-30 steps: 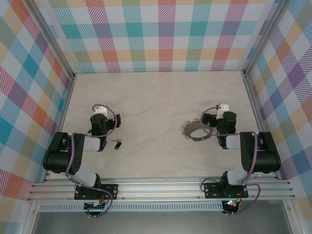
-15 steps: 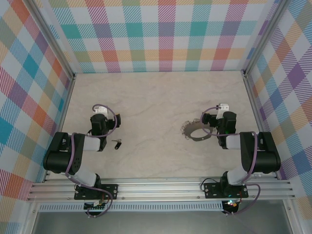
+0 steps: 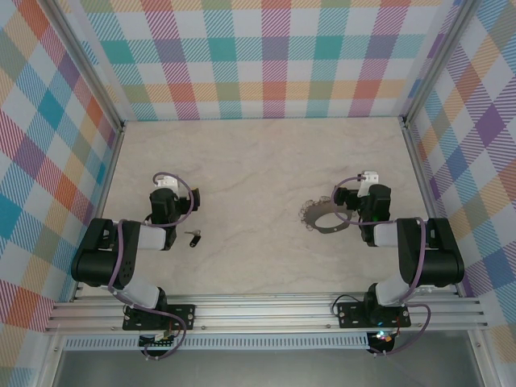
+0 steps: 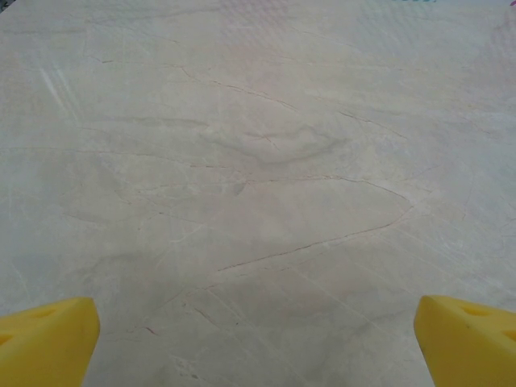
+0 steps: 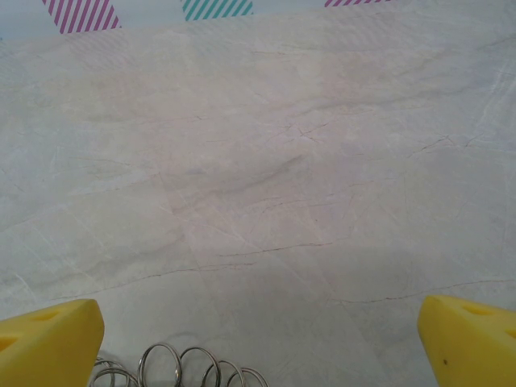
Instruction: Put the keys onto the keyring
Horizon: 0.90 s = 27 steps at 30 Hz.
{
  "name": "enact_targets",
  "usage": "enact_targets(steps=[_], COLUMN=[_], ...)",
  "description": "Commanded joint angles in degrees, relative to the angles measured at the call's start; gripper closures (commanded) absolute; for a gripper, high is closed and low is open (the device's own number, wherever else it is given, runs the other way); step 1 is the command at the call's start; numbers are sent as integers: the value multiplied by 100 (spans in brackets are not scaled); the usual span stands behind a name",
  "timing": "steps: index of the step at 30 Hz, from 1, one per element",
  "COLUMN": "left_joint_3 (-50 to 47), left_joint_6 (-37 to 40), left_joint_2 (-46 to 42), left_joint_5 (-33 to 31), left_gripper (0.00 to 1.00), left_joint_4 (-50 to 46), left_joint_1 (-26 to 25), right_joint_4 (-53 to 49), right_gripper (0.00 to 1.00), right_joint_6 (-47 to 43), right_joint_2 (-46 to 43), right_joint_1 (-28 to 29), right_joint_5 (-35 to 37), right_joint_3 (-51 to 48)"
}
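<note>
Steel keyring (image 3: 321, 222) lies flat on the tabletop (image 3: 258, 161), just beside the right hand (image 5: 258, 343). Black-headed key (image 3: 193, 237) lies near the left hand (image 4: 256, 343). Both hands gape wide, empty. Key judged light, rigid, slippery; pinch its head.

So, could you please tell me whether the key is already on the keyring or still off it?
Off: the key lies alone on the table, well apart from the keyring.

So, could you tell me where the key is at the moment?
In the top view the key lies on the table, left side, just right of the left arm and far left of the keyring.
</note>
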Motion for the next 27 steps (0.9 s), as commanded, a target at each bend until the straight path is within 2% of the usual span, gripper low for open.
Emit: enact_targets(steps=[1, 5, 8, 11, 17, 23, 27], left_joint_3=[122, 100, 157, 522, 1684, 3124, 3531], left_joint_6=[0, -2, -6, -77, -309, -1980, -2707], left_joint_2=[10, 5, -83, -364, -760, -922, -935], left_joint_5=[111, 121, 64, -104, -271, -28, 440], left_gripper=[0, 0, 0, 0, 0, 0, 0], left_joint_4=[-42, -10, -160, -1014, -3109, -5232, -5870], left_joint_1=[88, 88, 84, 86, 80, -125, -516], right_joint_4=[39, 93, -940, -2202, -4261, -5778, -5947], right_gripper=[0, 0, 0, 0, 2, 12, 19], right_joint_6=[-55, -48, -68, 17, 1072, 1968, 2417], right_joint_2=[-29, -65, -546, -934, -1085, -1056, -1149], right_joint_1=[-22, -33, -34, -32, -29, -25, 39], right_joint_5=[-137, -171, -181, -175, -656, -1128, -1770], right_joint_3=[116, 84, 437, 981, 1966, 2347, 2071])
